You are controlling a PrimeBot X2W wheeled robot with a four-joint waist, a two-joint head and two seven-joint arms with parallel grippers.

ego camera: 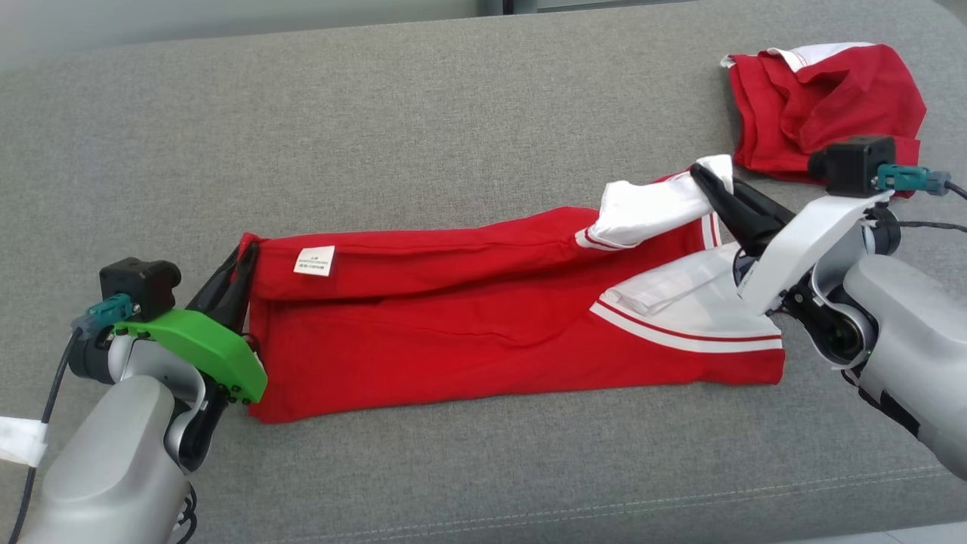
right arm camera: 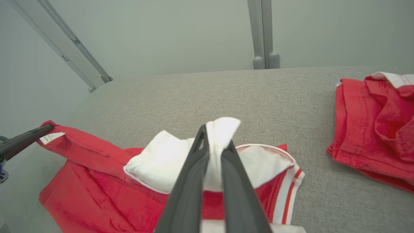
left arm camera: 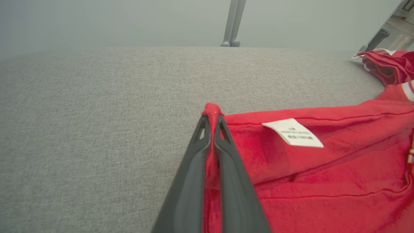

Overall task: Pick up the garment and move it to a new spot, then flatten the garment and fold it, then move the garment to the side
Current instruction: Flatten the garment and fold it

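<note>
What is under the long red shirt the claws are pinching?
The shirt lies on the grey cushion, which shows all around it. Its upper edge is folded over itself. Anything beneath the cloth is covered. The left gripper and right gripper pinch its ends.

place: lab | cues: grey upholstered bench (ego camera: 453,113), bare wall (right arm camera: 161,32), metal posts (right arm camera: 262,32)

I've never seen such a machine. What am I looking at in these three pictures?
A two-armed robot folding clothes. One picture looks down from its head; the other two come from cameras on its wrists, looking along each arm's two dark fingers. On the grey cushion lies a red shirt with white trim. The left gripper is shut on its red corner near the white label; the right gripper is shut on a white part at the other end. A second red garment lies crumpled at the far right.
</note>
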